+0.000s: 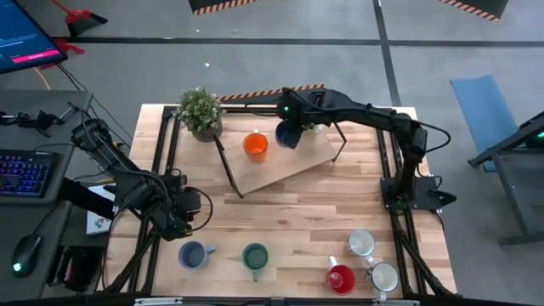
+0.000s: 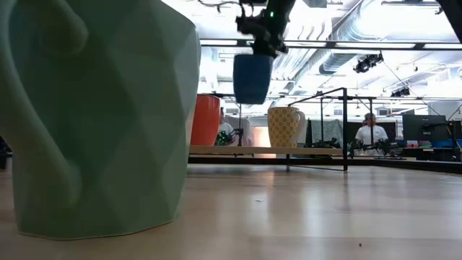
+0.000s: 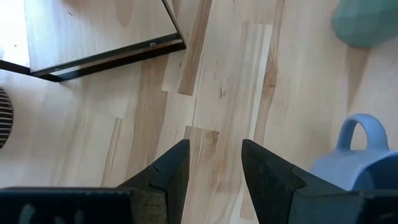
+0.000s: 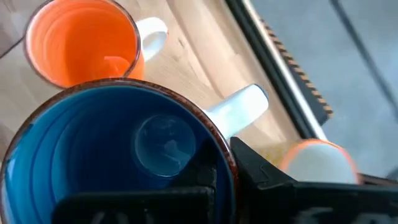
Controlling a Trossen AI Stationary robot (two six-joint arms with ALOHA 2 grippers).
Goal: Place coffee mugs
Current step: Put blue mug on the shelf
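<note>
My right gripper (image 1: 291,126) is shut on a bright blue mug (image 2: 253,78) with a white handle, held in the air above the raised wooden shelf (image 1: 285,166) at the table's far middle. An orange mug (image 1: 255,145) stands on the shelf just left of it. A cream mug (image 2: 285,126) stands on the shelf to its right. My left gripper (image 3: 214,168) hangs open over bare table at the near left, beside a grey-blue mug (image 3: 357,155). A green mug (image 1: 255,255), a red mug (image 1: 340,278) and two white mugs (image 1: 361,244) stand near the front edge. My right gripper pinches the blue mug's rim (image 4: 219,163) right beside its white handle (image 4: 242,102), one finger inside the mug and one outside. The fingers come slanting down from above. The mug hangs upright below them, lifted clear of the shelf.
A potted green plant (image 1: 201,110) stands at the shelf's far left corner. The shelf rests on thin black legs (image 1: 228,170). Open table lies between the shelf and the front row of mugs. A person sits at a desk in the room beyond.
</note>
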